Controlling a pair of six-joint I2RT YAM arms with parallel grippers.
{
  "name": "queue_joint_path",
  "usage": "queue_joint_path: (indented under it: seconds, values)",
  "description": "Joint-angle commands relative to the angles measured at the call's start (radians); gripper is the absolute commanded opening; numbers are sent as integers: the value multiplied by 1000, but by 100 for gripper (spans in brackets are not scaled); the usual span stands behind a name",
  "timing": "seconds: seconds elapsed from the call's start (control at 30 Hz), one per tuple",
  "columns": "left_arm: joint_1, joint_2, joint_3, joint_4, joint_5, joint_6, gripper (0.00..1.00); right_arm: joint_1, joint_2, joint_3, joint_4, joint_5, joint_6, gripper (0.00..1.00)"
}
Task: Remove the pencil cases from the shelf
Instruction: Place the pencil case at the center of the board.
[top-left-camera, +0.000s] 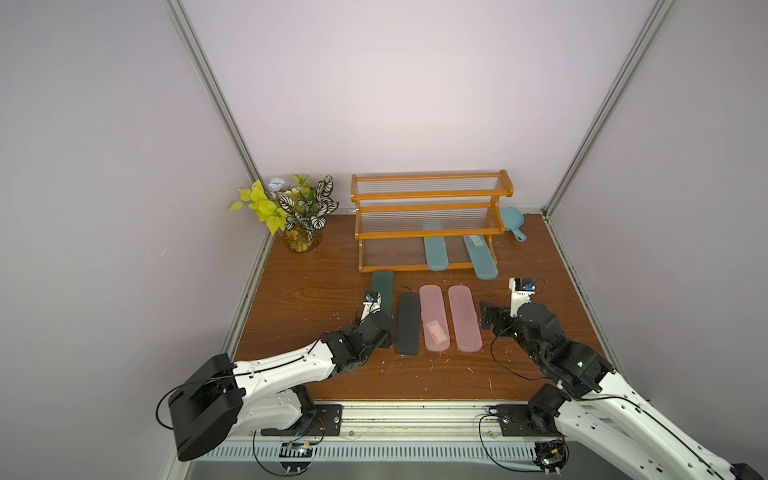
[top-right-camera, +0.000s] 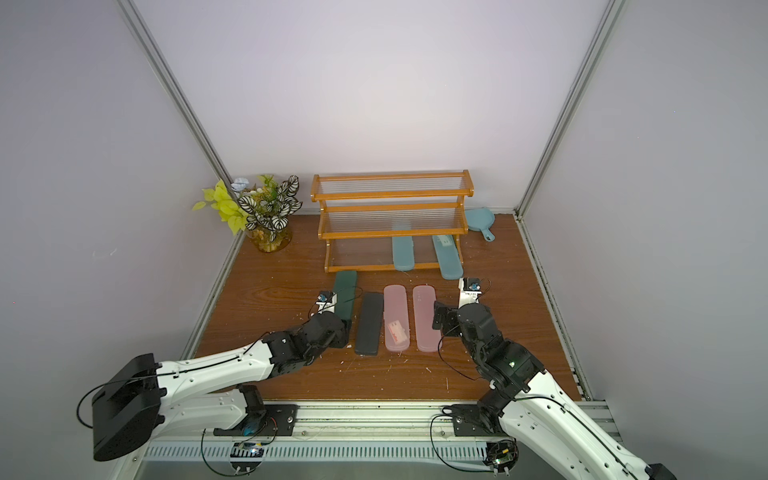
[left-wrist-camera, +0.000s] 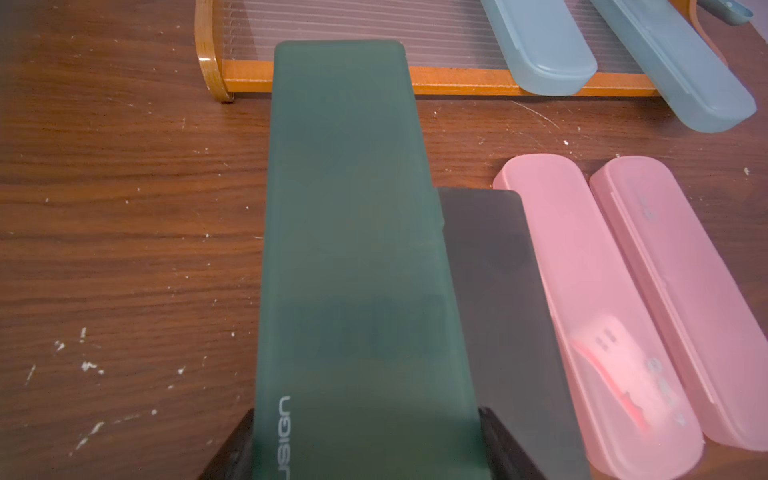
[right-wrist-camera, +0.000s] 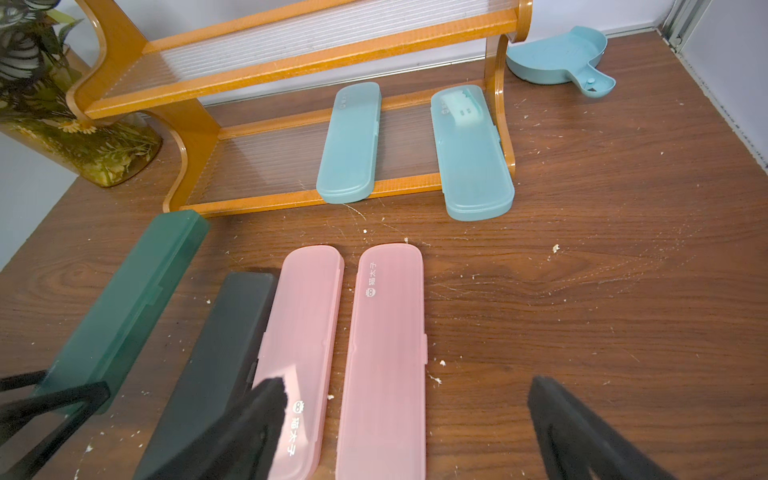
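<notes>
Left pincer (left-wrist-camera: 365, 436) is clamped on the dark green case (left-wrist-camera: 353, 208), which looks slightly lifted, though it's hard to say. Right pincer (right-wrist-camera: 407, 395) gapes empty. The teal cases (right-wrist-camera: 349, 141) sit ahead of it on the shelf (right-wrist-camera: 249, 203). They're probably light, stiff, slick plastic, so I'd pinch the overhanging end across its width.

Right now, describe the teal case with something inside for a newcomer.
Start at the orange-brown shelf at the back. Its bottom tier holds a straight teal case and a skewed teal case. Yours: the skewed one, nearest the small teal pan, pale insert showing.
</notes>
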Motion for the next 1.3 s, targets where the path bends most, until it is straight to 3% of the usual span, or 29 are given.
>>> queue_joint_path:
  seconds: [0.0, 1.0, 1.17, 1.27]
  values:
    - [-16, -40, -32, 7, -17, -28, 53, -4, -11, -1, 15, -12, -16, 98]
    - [-90, 45, -141, 98, 33, -41, 53, -4, -23, -7, 6, -3, -13, 98]
    - [-96, 50, -152, 98, 37, -64, 62, -4, -23, -9, 6, -4, -3, 98]
    - [-97, 45, -154, 93, 41, -74, 75, -4, -23, -6, 6, -9, -4, 98]
